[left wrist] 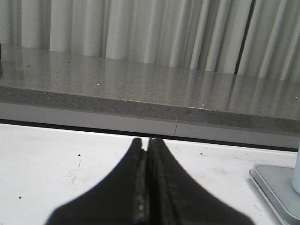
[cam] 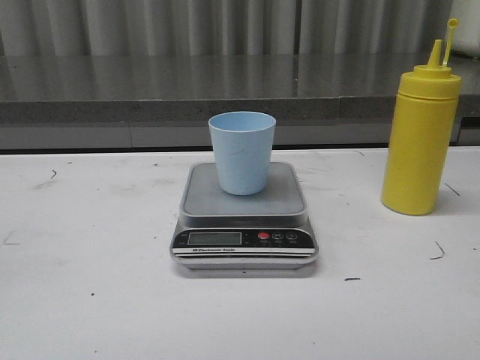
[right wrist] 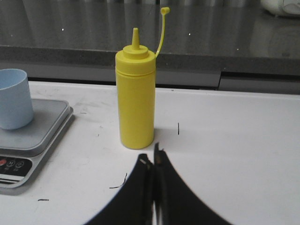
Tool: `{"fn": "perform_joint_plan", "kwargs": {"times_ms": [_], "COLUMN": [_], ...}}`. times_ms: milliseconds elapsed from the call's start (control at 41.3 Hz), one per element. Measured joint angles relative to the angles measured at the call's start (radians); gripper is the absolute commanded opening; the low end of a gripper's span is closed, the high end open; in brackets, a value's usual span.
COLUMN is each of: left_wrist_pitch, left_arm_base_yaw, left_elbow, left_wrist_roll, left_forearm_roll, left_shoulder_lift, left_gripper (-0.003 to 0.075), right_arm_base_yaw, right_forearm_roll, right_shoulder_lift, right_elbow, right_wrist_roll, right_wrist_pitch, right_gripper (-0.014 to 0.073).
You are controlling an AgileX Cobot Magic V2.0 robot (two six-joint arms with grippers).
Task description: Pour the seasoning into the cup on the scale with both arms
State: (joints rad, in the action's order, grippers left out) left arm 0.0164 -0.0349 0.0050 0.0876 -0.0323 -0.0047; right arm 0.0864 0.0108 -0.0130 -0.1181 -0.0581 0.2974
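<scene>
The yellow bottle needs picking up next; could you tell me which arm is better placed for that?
The right. Its closed gripper points straight at the yellow bottle, which stands right of the scale. The left gripper, also closed, sees only the scale's edge.

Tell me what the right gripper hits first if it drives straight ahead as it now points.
Most likely the yellow bottle, standing upright just beyond the shut right gripper; the line looks nearly centered on it, though depth is uncertain.

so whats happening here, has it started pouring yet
Not yet. Nothing is being handled: the left gripper and right gripper are both shut and empty, off the objects. The blue cup stands upright on the scale, and the yellow seasoning bottle stands on the table to its right, cap off the nozzle.
</scene>
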Motion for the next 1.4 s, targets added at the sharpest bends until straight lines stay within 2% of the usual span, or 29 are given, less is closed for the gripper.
{"fn": "perform_joint_plan", "kwargs": {"times_ms": [315, 1405], "left_wrist_pitch": [0.000, 0.000], "left_arm_base_yaw": [0.000, 0.000], "left_elbow": [0.000, 0.000], "left_wrist_roll": [0.000, 0.000], "left_forearm_roll": [0.000, 0.000], "left_shoulder_lift": [0.000, 0.000], "left_gripper": [-0.0020, -0.0020], "right_arm_base_yaw": [0.000, -0.047], "right_forearm_roll": [0.000, 0.000], "right_shoulder_lift": [0.023, 0.023], "right_elbow": [0.143, 0.145], "right_wrist_roll": [0.000, 0.000], "right_wrist_pitch": [-0.219, -0.241], "right_gripper": [-0.0068, -0.0068]}}
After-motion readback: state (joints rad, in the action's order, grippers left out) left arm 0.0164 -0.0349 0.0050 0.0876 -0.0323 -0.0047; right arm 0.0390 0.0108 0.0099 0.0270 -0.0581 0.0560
